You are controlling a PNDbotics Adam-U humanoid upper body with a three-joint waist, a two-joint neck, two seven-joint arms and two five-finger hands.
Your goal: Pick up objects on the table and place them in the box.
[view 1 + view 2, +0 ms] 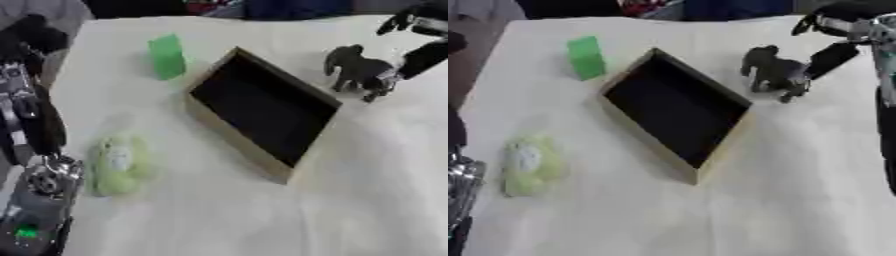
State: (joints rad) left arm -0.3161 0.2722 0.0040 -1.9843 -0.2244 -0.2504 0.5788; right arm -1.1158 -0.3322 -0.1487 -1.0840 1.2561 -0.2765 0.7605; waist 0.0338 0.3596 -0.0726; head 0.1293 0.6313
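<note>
Clerk: Box, item one: dark inside, tan walls, shallow, lying askew at the middle of the table, nothing in it.

Checker: Entered. Item two?

Clerk: Toy elephant, dark grey, standing upright beside the box's far right wall, toward the table's far right corner. Not in the box.

Checker: And the right hand?

Clerk: Came in from the upper right corner. Its dark fingers reached the elephant's rear end and touched it. Whether they were curled round the toy or only lay against it could not be told.

Checker: Noted as undetermined. Item three?

Clerk: Green block, upright, near the far left edge, just apart from the box's far corner.

Checker: Item four?

Clerk: Pale green soft lump, lighter in its middle, lying near the left edge, well apart from the box.

Checker: Left hand?

Clerk: The left arm showed, along the table's left edge; the hand itself was in sight too.
</note>
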